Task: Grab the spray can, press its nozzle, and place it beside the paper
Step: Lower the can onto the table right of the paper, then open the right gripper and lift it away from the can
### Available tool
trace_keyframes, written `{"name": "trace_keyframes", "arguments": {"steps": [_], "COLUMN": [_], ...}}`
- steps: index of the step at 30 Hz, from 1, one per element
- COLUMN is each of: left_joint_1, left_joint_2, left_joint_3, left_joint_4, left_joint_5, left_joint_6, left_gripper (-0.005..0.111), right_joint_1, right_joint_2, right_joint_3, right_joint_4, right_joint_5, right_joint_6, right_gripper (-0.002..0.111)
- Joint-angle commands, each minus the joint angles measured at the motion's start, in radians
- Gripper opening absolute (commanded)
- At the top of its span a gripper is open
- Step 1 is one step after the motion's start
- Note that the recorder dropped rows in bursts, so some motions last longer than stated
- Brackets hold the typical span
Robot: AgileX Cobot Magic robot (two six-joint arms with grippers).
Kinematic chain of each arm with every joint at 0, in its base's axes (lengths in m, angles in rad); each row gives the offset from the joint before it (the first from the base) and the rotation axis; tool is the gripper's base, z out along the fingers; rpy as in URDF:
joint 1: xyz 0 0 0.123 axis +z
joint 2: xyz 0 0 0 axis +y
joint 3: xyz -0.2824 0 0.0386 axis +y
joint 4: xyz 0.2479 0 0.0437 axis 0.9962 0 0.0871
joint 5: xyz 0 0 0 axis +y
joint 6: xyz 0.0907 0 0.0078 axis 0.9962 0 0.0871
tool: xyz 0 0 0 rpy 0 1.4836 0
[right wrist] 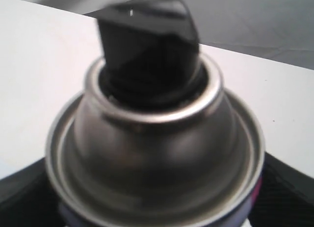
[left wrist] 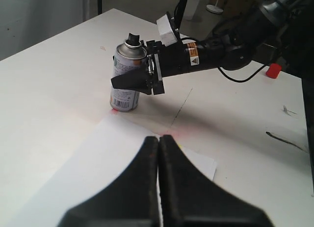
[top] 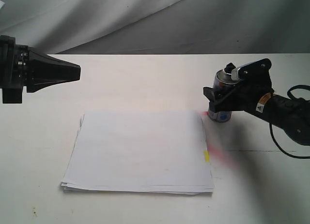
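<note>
The spray can (top: 219, 115) stands upright on the white table, just off the far right corner of the paper (top: 140, 151). My right gripper (top: 215, 97) is opening around the can's middle, one finger on each side. The black nozzle (top: 229, 67) pokes up free above the silver dome. In the right wrist view the dome (right wrist: 157, 153) and nozzle (right wrist: 147, 45) fill the picture. The left wrist view shows the can (left wrist: 123, 97) between the right gripper's open fingers. My left gripper (top: 77, 72) hovers shut and empty at the far left, its tips (left wrist: 160, 138) above the paper (left wrist: 98, 163).
A yellow tab (top: 207, 156) sticks out of the paper's right edge, with a faint red tint on the table beside it. The right arm's black cable (top: 290, 151) loops on the table. A grey cloth (top: 145, 16) hangs behind. A red object (left wrist: 273, 70) sits past the arm.
</note>
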Motion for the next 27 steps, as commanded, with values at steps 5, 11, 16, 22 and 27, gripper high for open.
{"name": "trace_keyframes", "arguments": {"steps": [5, 11, 16, 22, 27], "left_joint_1": [0.002, 0.002, 0.002, 0.002, 0.002], "left_joint_2": [-0.009, -0.009, -0.009, -0.009, -0.009], "left_joint_3": [0.004, 0.004, 0.004, 0.004, 0.004], "left_joint_4": [-0.005, -0.005, -0.005, -0.005, -0.005], "left_joint_5": [0.006, 0.006, 0.006, 0.006, 0.006], "left_joint_6": [-0.001, 0.002, 0.002, 0.000, 0.000], "left_gripper": [0.000, 0.000, 0.000, 0.000, 0.000], "right_joint_1": [0.004, 0.015, 0.080, 0.174, 0.185], "right_joint_2": [-0.145, -0.529, -0.940, -1.250, -1.444], "right_joint_3": [-0.010, -0.010, -0.010, -0.010, -0.010], "right_joint_4": [0.006, 0.006, 0.003, 0.007, 0.054], "right_joint_5": [0.040, 0.288, 0.638, 0.928, 1.174], "right_joint_6": [0.010, 0.056, 0.056, 0.056, 0.056], "right_gripper": [0.092, 0.092, 0.088, 0.074, 0.051]}}
